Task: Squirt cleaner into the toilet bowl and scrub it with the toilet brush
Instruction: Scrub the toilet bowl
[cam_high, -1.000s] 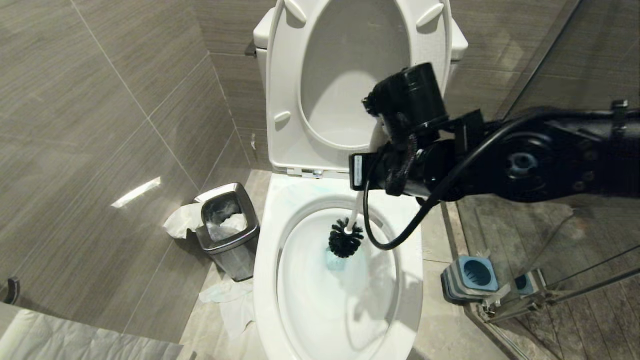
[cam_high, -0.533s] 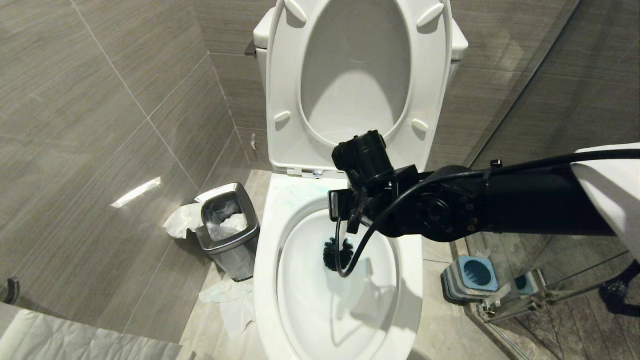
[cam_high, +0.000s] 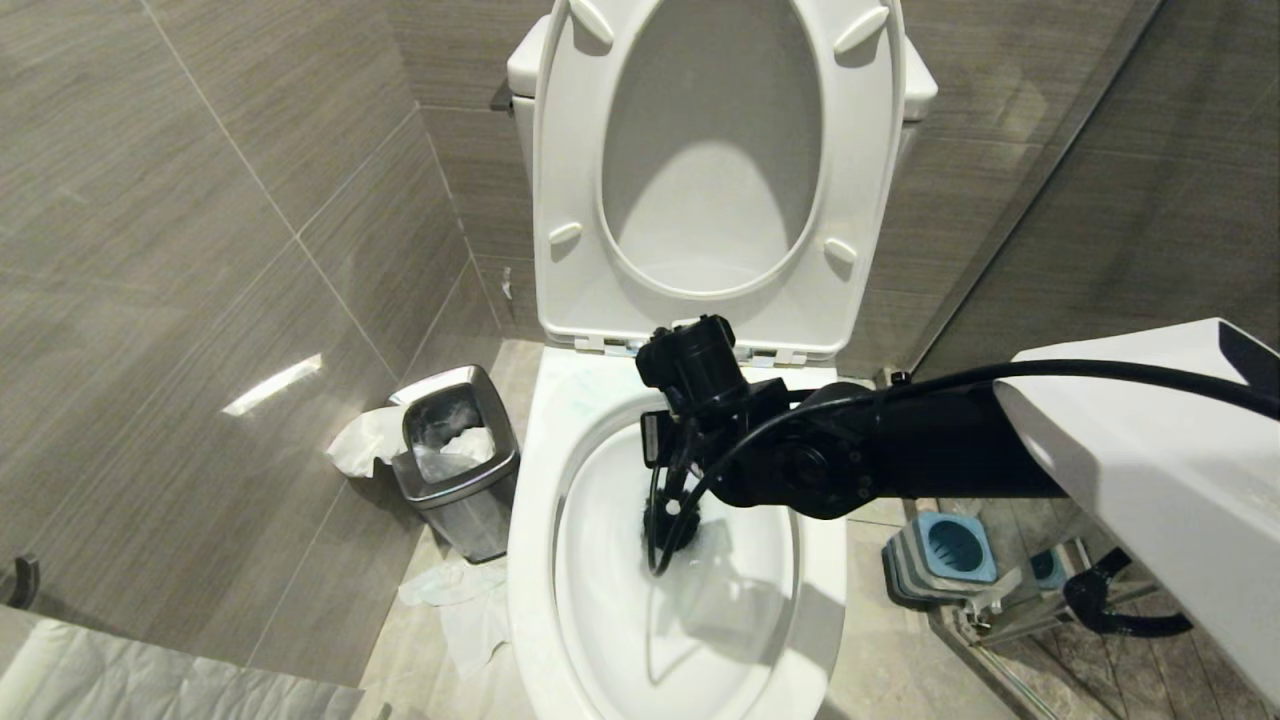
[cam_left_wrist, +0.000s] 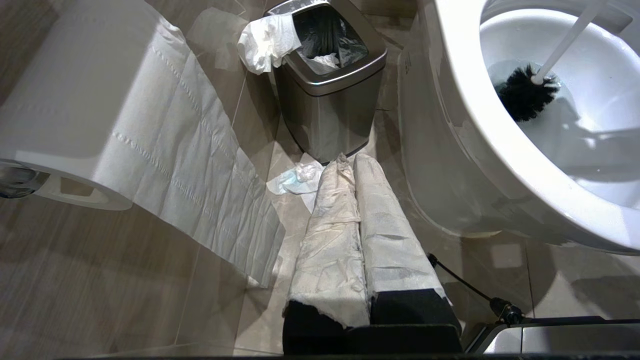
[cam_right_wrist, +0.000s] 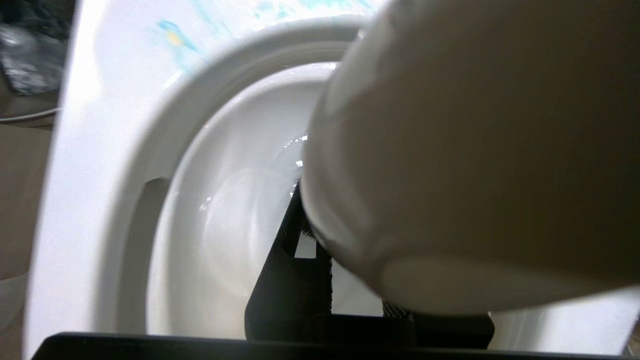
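Observation:
The white toilet bowl (cam_high: 530, 520) stands with seat and lid raised. My right gripper (cam_high: 668, 450) reaches in from the right, low over the bowl's back edge, shut on the toilet brush handle. The black bristle head (cam_high: 662, 528) is down near the water, partly hidden behind a cable loop. In the left wrist view the brush head (cam_left_wrist: 525, 95) and slim white handle (cam_left_wrist: 567, 40) show inside the bowl (cam_left_wrist: 465, 105). In the right wrist view the handle's rounded end (cam_right_wrist: 450, 175) fills the right half and hides much of the fingers (cam_right_wrist: 295, 270). Teal cleaner streaks (cam_right_wrist: 175, 35) mark the rim. My left gripper (cam_left_wrist: 349, 162), wrapped in white cloth, is shut and parked beside the bowl.
A square steel waste bin (cam_high: 455, 460) with tissue hanging out stands left of the toilet, with crumpled paper (cam_high: 460, 600) on the floor. The blue-topped brush holder (cam_high: 940, 555) sits on the right by the glass partition. A toilet paper roll (cam_left_wrist: 75, 100) hangs near my left arm.
My right arm has come down from in front of the raised seat to just above the rim. The brush has gone deeper into the bowl with it. The left arm has not moved.

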